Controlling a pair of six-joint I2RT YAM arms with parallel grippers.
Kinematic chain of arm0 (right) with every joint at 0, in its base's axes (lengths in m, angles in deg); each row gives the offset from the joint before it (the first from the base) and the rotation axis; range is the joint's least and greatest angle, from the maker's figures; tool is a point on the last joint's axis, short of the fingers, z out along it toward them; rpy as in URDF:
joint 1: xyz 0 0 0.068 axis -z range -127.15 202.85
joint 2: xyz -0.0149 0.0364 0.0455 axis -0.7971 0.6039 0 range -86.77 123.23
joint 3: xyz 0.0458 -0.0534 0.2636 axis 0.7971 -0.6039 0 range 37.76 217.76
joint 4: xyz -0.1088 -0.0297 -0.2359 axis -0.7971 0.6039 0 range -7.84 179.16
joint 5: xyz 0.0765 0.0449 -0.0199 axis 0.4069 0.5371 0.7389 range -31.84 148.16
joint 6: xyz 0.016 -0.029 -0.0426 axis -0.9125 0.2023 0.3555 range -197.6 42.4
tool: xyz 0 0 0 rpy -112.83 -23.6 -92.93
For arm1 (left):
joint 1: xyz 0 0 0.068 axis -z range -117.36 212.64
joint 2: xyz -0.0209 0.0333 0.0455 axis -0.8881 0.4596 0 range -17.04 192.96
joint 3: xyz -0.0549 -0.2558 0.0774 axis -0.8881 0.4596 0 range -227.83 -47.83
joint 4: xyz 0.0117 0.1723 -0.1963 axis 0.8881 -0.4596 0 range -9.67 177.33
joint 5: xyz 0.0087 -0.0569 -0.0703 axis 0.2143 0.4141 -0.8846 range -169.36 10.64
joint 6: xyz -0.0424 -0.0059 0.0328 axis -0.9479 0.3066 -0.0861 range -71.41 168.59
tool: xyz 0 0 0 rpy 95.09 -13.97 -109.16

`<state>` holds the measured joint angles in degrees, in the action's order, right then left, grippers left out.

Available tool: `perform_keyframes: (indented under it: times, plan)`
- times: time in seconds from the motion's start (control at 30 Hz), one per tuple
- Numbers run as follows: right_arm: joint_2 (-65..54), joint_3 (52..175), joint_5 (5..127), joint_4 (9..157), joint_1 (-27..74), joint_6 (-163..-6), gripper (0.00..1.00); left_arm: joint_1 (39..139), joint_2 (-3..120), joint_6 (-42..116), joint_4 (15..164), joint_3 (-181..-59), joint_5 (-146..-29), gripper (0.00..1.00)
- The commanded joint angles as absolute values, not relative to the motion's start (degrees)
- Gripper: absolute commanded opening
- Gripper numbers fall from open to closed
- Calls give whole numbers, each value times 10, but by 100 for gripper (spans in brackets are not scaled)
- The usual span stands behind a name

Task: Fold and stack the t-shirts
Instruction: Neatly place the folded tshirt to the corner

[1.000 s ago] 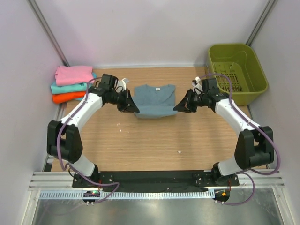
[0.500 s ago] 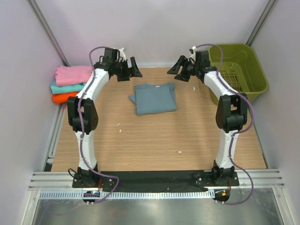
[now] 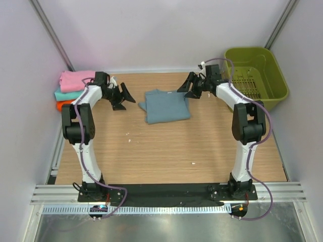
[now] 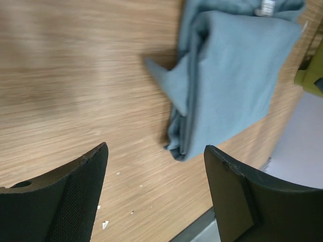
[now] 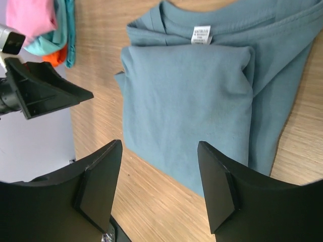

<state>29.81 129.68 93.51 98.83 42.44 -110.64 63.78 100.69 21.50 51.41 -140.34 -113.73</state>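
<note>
A slate blue-grey t-shirt [image 3: 165,105] lies folded on the wooden table [image 3: 161,146], its white neck label [image 5: 201,35] showing in the right wrist view. My left gripper [image 3: 122,97] is open to the left of it, apart from the cloth [image 4: 232,70], with nothing between its fingers [image 4: 83,191]. Just beyond the shirt's back right corner my right gripper [image 3: 189,87] hangs open and empty over the shirt [image 5: 192,106]. At the far left sits a stack of folded t-shirts: pink [image 3: 79,79] on teal [image 3: 68,95] on orange [image 3: 64,105].
An olive-green plastic basket [image 3: 255,75] stands at the back right corner. Walls close in the table on the left, back and right. Small white specks [image 3: 193,163] lie on the wood.
Both grippers let go of the folded blue-grey shirt and opened. They rose toward the back, then the left one came down left of the shirt and the right one by its back right corner.
</note>
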Motion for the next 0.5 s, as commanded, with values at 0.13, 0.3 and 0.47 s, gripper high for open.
perform_keyframes:
  times: [0.13,0.3,0.47]
  plan:
    - [362,1337,931,985,392,-1080,67,632,1081,148,579,-1429,-1230,79]
    - [396,1340,918,1007,391,-1060,67,636,1143,111,620,-1469,-1248,79]
    - [425,1338,909,1007,391,-1054,67,654,1188,94,649,-1497,-1258,79]
